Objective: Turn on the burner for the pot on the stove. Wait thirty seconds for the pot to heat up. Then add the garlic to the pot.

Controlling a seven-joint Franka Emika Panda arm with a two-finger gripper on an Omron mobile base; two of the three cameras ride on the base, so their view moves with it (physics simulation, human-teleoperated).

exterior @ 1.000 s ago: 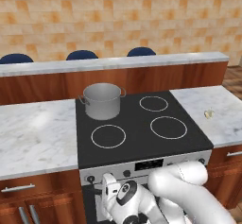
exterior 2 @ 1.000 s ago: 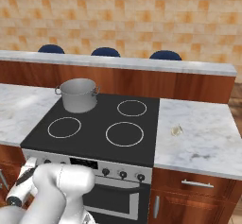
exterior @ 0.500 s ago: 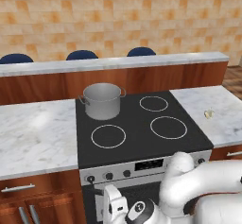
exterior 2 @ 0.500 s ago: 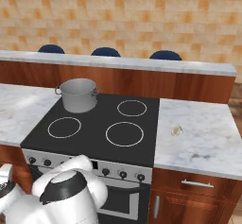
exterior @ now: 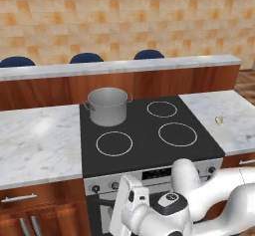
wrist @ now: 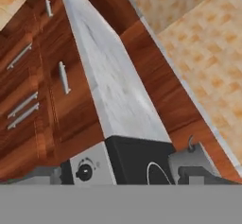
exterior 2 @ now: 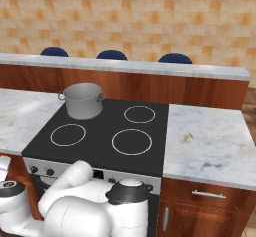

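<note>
On the far left ring of the stove [exterior: 149,130] stands the pot [exterior: 107,105]; no ring glows red. The garlic [exterior: 219,120] lies on the right counter [exterior 2: 215,141]. Your gripper, low before the control strip, has its fingers wide and empty. Step: lighting the burner. Next, close on a knob [wrist: 84,171].

The marble worktop [exterior: 35,140] runs on both sides of the stove [exterior: 144,135], whose black glass top sits level with it. The pot [exterior: 107,105] stands on the stove's rear left ring, near the back edge. The garlic [exterior: 219,120] lies on the right stretch of worktop, well apart from the stove's edge.
</note>
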